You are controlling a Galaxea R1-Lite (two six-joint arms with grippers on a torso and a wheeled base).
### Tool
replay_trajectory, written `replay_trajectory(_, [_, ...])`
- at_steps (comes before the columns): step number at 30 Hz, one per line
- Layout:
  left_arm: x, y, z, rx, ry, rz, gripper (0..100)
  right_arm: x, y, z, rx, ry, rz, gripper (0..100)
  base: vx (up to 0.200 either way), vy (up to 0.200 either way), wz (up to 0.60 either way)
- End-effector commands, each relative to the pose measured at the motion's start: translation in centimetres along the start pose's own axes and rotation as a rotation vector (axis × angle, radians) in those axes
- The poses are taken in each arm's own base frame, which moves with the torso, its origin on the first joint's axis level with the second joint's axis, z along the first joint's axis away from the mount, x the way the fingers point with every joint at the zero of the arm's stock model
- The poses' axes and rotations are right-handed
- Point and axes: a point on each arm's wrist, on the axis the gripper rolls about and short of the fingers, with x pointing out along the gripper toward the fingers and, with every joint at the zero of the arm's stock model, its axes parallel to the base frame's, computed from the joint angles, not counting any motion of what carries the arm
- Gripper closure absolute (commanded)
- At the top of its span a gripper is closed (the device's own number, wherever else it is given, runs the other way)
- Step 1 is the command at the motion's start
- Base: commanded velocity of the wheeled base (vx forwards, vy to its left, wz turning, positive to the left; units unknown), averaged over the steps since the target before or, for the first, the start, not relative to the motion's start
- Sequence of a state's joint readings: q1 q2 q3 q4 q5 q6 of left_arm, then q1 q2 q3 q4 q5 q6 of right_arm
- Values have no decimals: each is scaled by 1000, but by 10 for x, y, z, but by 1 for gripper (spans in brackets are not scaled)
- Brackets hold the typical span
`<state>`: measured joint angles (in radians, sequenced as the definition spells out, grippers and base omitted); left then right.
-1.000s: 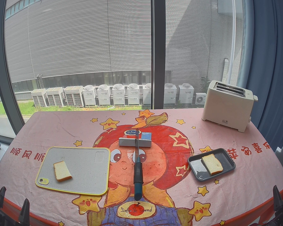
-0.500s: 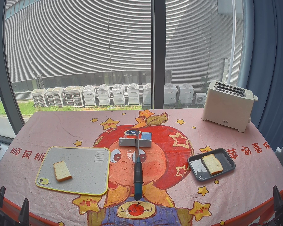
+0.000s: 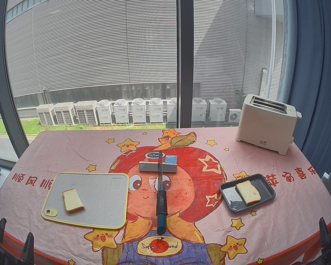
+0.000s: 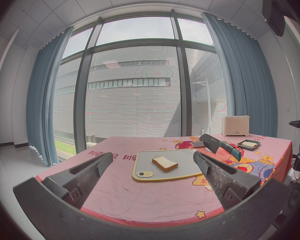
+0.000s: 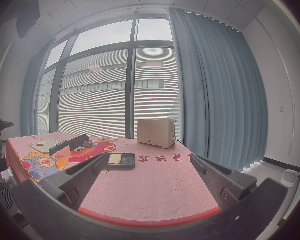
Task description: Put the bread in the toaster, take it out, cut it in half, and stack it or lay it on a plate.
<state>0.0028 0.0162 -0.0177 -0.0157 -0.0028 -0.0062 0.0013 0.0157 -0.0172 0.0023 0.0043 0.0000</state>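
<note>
One half slice of bread lies on the grey, yellow-rimmed cutting board at the left. A second half slice rests on the dark rectangular plate at the right. A knife with a blue-black handle lies mid-table, its blade in a small holder. The cream toaster stands at the back right with empty slots. My left gripper hangs open off the table's front left corner. Off the front right corner my right gripper is open too.
A pink cartoon tablecloth covers the table, which stands against a large window. Blue curtains hang at the right behind the toaster. There is bare cloth in front of the plate and around the board.
</note>
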Motion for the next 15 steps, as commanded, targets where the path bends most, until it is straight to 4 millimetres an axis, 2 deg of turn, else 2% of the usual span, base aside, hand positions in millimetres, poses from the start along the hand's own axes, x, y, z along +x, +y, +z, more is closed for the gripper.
replay_trajectory(1, [0,0,-5,2,-3,0,0,0,0,-5,0,1,1,0,0,0,0])
replay_trajectory(7, [0,0,-4,5,-9,-6,0,0,0,-5,0,-1,1,0,0,0,0])
replay_trajectory(9, [0,-1,0,4,-52,-23,0,0,0,-5,0,1,1,0,0,0,0])
replay_trajectory(12, [-2,-1,16,9,-211,-24,0,0,0,-5,0,-1,1,0,0,0,0])
replay_trajectory(15, [-2,-1,17,13,-213,-23,0,0,0,-5,0,-1,1,0,0,0,0])
